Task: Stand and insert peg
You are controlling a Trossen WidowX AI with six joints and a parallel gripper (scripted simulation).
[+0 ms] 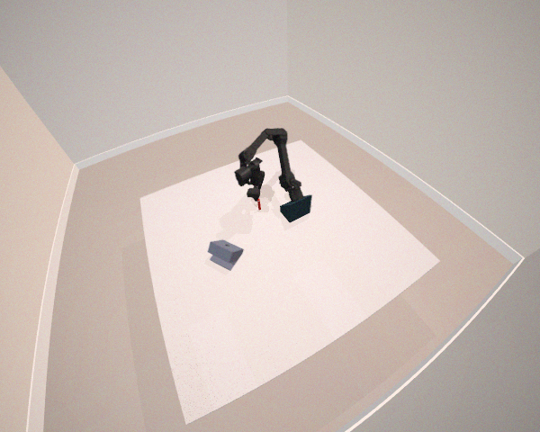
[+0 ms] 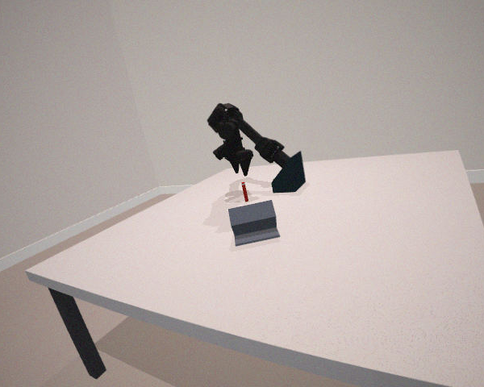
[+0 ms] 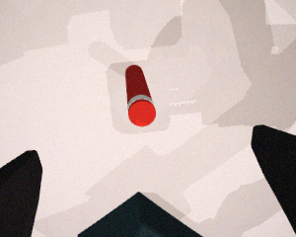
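The red peg [image 1: 259, 204] [image 2: 245, 193] [image 3: 138, 91] stands upright on the table [image 1: 307, 279] [image 2: 317, 258], its pale banded end up. My gripper [image 2: 240, 173] [image 3: 148, 149] is open and empty, pointing down, with its fingertips above the peg's top. In the wrist view the peg shows beyond the line between the two fingertips. In the top view the fingers are hard to make out above the peg. The grey-blue block with the sloped panel [image 1: 219, 247] [image 2: 252, 212] stands apart from the peg. Its hole [image 1: 227, 245] shows in the top view; the exterior view does not show the hole.
The dark teal angular block [image 1: 296, 208] [image 2: 289, 176] [image 3: 138, 219] stands at the arm's base, to the right of the peg in the top and exterior views. The arm's shadows fall on the table around the peg.
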